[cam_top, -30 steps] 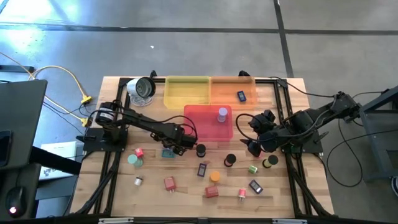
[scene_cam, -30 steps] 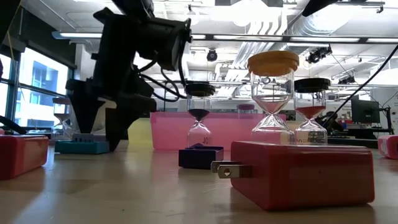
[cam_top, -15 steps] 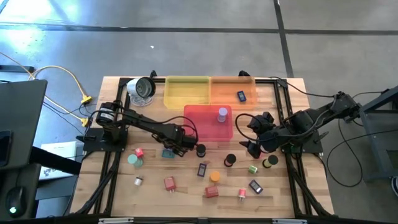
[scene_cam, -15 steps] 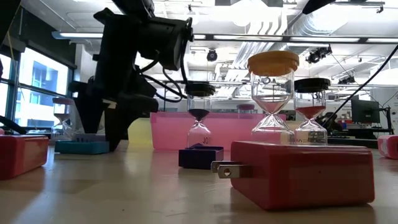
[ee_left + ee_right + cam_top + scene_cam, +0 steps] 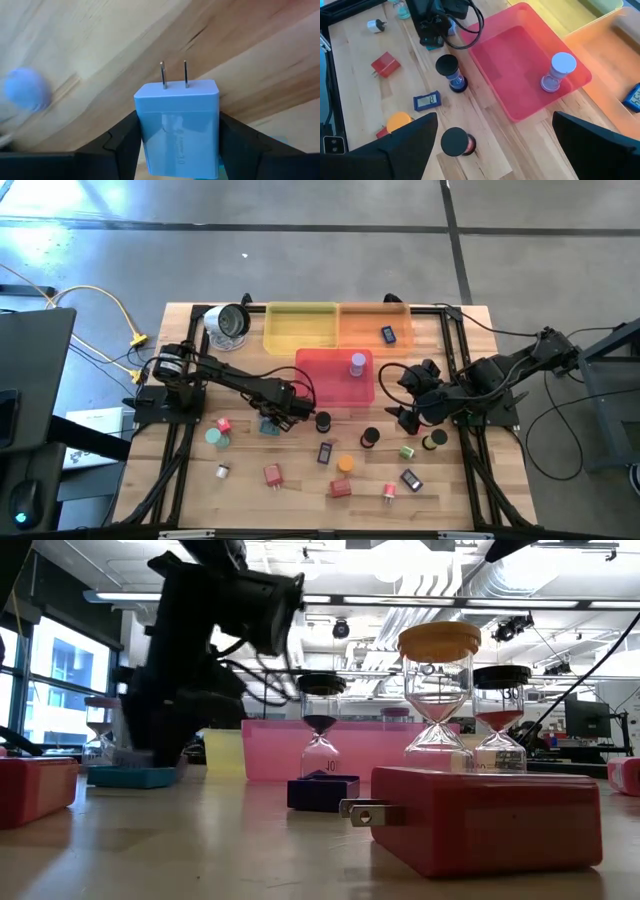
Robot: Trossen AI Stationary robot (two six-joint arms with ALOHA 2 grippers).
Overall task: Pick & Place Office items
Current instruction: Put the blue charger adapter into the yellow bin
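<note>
Light-blue two-pronged plug block (image 5: 177, 127) held just above wood, between dark pincer fingers (image 5: 120, 145).

Your left gripper (image 5: 272, 418) is low at table centre-left, fingers (image 5: 122, 145) pressed against something; right gripper (image 5: 408, 402) waits, jaws wide.

The light wooden surface (image 5: 300, 480) stands on a smooth grey floor (image 5: 300, 260). Yellow cables (image 5: 105, 305) lie by its left edge. Big windows (image 5: 50, 680) and white ceiling pipes (image 5: 440, 580) show behind.
</note>
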